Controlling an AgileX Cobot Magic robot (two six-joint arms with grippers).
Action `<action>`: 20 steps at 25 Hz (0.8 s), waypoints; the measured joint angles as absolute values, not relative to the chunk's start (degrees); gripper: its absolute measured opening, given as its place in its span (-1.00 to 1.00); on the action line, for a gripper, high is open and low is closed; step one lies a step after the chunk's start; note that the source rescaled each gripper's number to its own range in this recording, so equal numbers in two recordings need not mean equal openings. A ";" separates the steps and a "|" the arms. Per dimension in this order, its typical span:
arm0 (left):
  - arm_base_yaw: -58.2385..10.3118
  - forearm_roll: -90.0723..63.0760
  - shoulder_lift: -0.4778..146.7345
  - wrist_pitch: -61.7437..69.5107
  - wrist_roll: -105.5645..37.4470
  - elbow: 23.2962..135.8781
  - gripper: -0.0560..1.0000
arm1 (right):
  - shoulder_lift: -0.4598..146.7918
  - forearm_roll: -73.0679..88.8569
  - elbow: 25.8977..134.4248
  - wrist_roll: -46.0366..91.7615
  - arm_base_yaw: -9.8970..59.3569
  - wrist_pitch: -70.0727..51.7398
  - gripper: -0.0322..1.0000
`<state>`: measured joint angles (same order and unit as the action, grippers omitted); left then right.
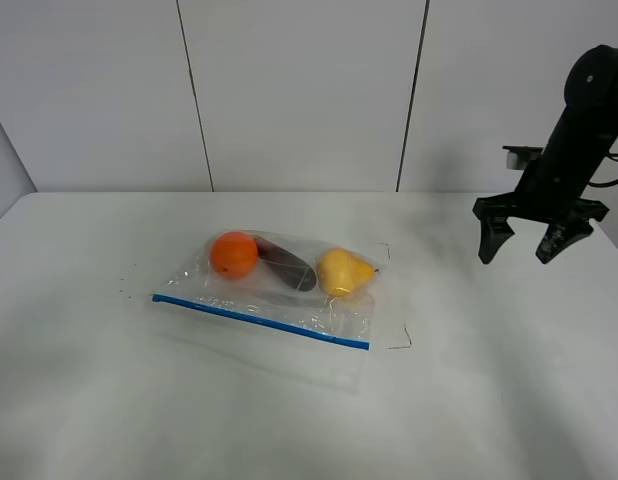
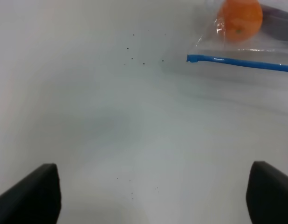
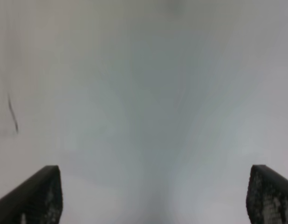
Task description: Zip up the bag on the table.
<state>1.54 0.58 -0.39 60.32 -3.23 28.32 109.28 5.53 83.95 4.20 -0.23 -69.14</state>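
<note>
A clear zip bag (image 1: 279, 290) lies flat near the middle of the white table (image 1: 509, 400), its blue zipper strip (image 1: 260, 320) along the near edge and a toy orange (image 1: 234, 254), a dark piece and a yellow pear (image 1: 344, 272) inside. The right gripper (image 1: 527, 240) hangs wide apart, well right of it; the left gripper (image 2: 153, 198), fingers spread, holds nothing.

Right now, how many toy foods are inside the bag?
3. The orange sits at the bag's left end, a dark one lies in the middle, and the yellow one is at the right end. None looks hidden.
</note>
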 joint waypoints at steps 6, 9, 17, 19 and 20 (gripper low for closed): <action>1.54 0.58 -0.39 60.32 -3.23 28.32 0.98 | 90.69 5.13 60.94 4.20 -0.23 -69.32 0.90; 1.54 0.58 -0.39 60.32 -3.23 28.32 0.98 | 80.74 5.13 50.95 4.20 -0.23 -69.41 0.90; 1.54 0.58 -0.39 60.32 -3.23 28.32 0.98 | 49.75 5.13 34.41 4.10 -0.23 -63.17 0.90; 1.54 0.58 -0.39 60.32 -3.23 28.32 0.98 | 41.54 5.13 31.76 4.01 -0.23 -60.87 0.90; 1.54 0.58 -0.39 60.32 -3.23 28.32 0.98 | 37.04 5.13 30.78 3.98 -0.23 -60.45 0.90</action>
